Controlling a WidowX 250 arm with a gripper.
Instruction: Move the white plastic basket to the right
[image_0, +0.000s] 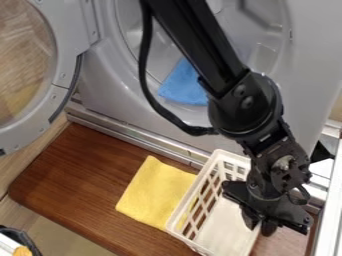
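Black and jointed, my arm (204, 47) slants down from the top edge, a loose cable (144, 65) looping beside it. My gripper (260, 225) hangs at the right-hand wall of the white plastic basket (184, 210), probably because that thin wall offers something to pinch; whether my fingers are closed on it, I cannot tell. Upright and open-topped, the basket sits toward the right end of the wooden board (73, 177), close to the metal rail (322, 181), so I judge any shift rightward should be short and level, lest it catch. Its stiff walls are cut into rectangular slots; its floor looks smooth. Just left, a soft, fuzzy yellow cloth (155, 187) lies flat on the board's glossy brown grain. Farther out, a blue cloth (184, 86) drapes in the smooth grey drum opening, the round door (65, 35) swung wide, perhaps for loading.
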